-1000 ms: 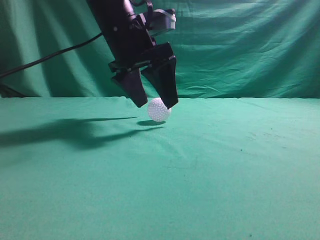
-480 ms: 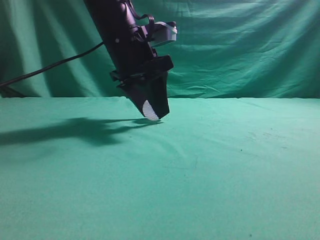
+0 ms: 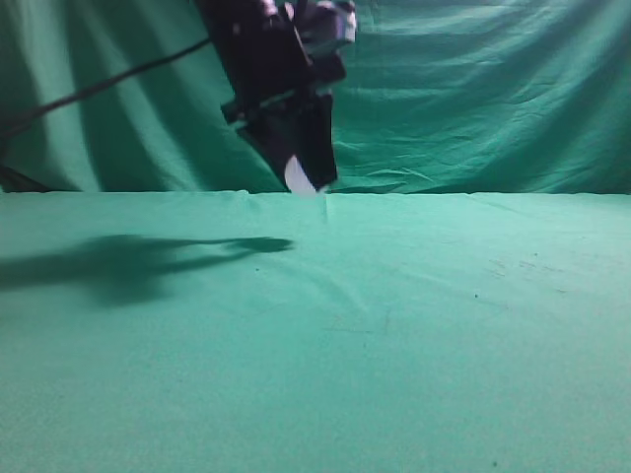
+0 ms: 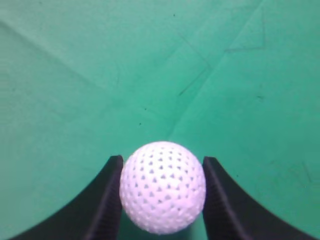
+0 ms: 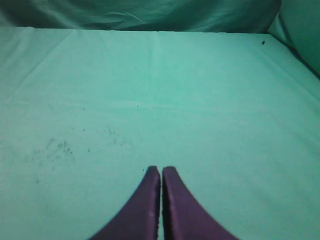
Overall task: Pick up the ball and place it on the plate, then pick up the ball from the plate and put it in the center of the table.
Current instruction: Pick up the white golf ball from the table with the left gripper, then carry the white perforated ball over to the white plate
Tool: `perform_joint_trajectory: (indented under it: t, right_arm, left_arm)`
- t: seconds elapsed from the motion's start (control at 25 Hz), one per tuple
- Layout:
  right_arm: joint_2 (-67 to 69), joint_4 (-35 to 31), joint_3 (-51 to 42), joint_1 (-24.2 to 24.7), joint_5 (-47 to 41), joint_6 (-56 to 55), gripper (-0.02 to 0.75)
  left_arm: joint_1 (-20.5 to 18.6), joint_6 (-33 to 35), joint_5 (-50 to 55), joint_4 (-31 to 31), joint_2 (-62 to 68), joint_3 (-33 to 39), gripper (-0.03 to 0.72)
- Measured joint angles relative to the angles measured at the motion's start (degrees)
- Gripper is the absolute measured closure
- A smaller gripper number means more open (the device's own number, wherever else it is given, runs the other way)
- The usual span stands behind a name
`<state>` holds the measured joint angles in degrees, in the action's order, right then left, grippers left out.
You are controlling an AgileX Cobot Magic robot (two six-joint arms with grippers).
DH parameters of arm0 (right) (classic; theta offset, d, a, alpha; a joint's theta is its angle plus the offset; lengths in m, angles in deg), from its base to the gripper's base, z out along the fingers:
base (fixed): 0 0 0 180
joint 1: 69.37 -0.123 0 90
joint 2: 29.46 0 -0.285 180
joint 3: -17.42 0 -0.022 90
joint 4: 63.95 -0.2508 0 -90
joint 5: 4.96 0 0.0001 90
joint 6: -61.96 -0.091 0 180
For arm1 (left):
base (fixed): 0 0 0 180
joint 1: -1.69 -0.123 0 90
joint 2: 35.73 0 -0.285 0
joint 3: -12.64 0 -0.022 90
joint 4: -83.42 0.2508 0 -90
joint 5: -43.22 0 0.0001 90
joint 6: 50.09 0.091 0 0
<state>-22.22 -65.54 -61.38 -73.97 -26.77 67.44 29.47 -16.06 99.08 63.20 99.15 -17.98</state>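
The white dimpled ball [image 4: 163, 187] sits squeezed between the two black jaws of my left gripper [image 4: 162, 170]. In the exterior view only a sliver of the ball [image 3: 297, 176] shows between the jaws of the left gripper [image 3: 302, 182], held well above the green table [image 3: 414, 315]. My right gripper [image 5: 161, 172] is shut and empty, low over the green cloth; it does not show in the exterior view. No plate is in view.
The dark green backdrop curtain [image 3: 493, 99] hangs behind the table's far edge. The left arm's shadow [image 3: 148, 256] lies on the cloth at the left. A black cable [image 3: 99, 89] trails from the arm to the left.
My left gripper closed round the ball on the cloth, then lifted it straight up off the table. Its shadow has spread away to the left.
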Motion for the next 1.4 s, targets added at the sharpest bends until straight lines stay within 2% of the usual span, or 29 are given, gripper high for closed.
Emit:
perform_joint_trajectory:
  t: [0.2,0.44,0.68,0.8,1.2,1.4]
  right_arm:
    - [0.0,0.0,0.0,0.0,0.0,0.0,0.738]
    - [0.0,0.0,0.0,0.0,0.0,0.0,0.738]
    - [0.0,0.0,0.0,0.0,0.0,0.0,0.738]
    - [0.0,0.0,0.0,0.0,0.0,0.0,0.738]
    - [0.0,0.0,0.0,0.0,0.0,0.0,0.738]
    - [0.0,0.0,0.0,0.0,0.0,0.0,0.738]
  left_arm:
    - [0.0,-9.7,10.7,5.6,-0.4,-7.6,0.368]
    - [0.0,-15.4,14.6,6.9,-7.1,-8.0,0.368]
    - [-1.0,-19.0,15.6,11.6,-16.3,-6.1,0.368]
    - [-3.9,-20.1,15.6,12.5,-21.9,-0.1,0.368]
    - [-16.3,-21.7,2.9,13.5,-43.9,30.2,0.368]
    - [-23.5,-21.7,0.8,15.2,-47.3,38.2,0.368]
